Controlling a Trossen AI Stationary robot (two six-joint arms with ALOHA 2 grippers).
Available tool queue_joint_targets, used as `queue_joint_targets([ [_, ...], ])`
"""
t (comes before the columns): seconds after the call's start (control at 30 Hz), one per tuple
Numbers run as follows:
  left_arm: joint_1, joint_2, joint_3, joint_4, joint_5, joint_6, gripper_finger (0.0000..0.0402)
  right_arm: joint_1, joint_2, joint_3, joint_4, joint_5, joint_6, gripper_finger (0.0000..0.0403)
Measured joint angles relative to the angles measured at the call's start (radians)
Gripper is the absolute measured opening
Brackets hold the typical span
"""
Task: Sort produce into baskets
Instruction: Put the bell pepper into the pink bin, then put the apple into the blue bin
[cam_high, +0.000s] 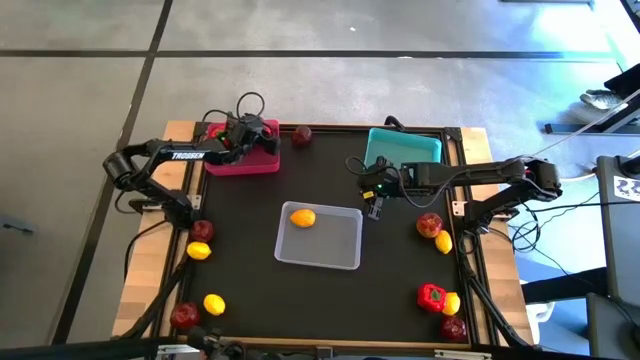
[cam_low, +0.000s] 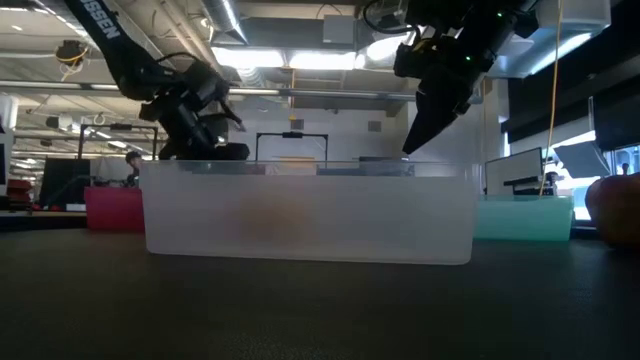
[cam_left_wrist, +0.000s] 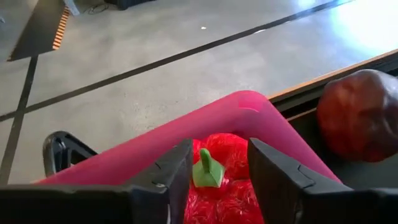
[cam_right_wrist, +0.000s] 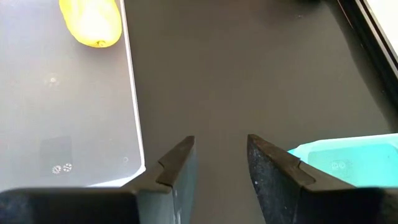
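Overhead, my left gripper (cam_high: 262, 137) gapes above the pink basket (cam_high: 243, 161); right gripper (cam_high: 375, 208), parted, empty, over black tabletop (cam_high: 250, 235), concrete floor (cam_high: 300, 30) beyond.

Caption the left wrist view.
Left gripper open over a red pepper in the pink tray, an apple outside.

Three baskets: a pink basket (cam_high: 243, 165), a teal basket (cam_high: 403, 147) and a clear basket (cam_high: 320, 255). One mango in the clear basket. Four lemons: two on the left, two on the right. Five apples (cam_high: 302, 134): one at the far edge, two left, two right. Two peppers (cam_high: 431, 296) show: one in the pink basket, one right.
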Motion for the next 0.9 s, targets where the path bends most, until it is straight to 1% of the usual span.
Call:
queue_joint_targets([
  [0.1, -0.006, -0.033, 0.023, -0.058, 0.004, 0.018, 0.0168, 0.000, 0.000, 0.000, 0.000, 0.000, 0.000, 0.0144],
  [0.2, -0.010, -0.075, 0.056, -0.105, 0.038, 0.020, 0.0186, 0.000, 0.000, 0.000, 0.001, 0.000, 0.000, 0.0144],
  [0.27, -0.010, -0.098, 0.075, -0.131, 0.080, 0.023, 0.0202, 0.000, 0.000, 0.000, 0.002, 0.000, 0.000, 0.0144],
  [0.5, -0.014, -0.119, 0.147, -0.127, 0.305, 0.013, 0.0254, 0.000, 0.000, 0.000, 0.007, 0.000, 0.000, 0.0144],
  [0.63, -0.035, -0.110, 0.177, -0.130, 0.326, -0.004, 0.0264, 0.000, 0.000, 0.000, 0.010, 0.000, 0.000, 0.0144],
  [0.9, -0.070, -0.104, 0.228, -0.114, 0.329, -0.003, 0.0265, 0.000, 0.000, 0.000, 0.035, 0.000, -0.017, 0.0144],
])
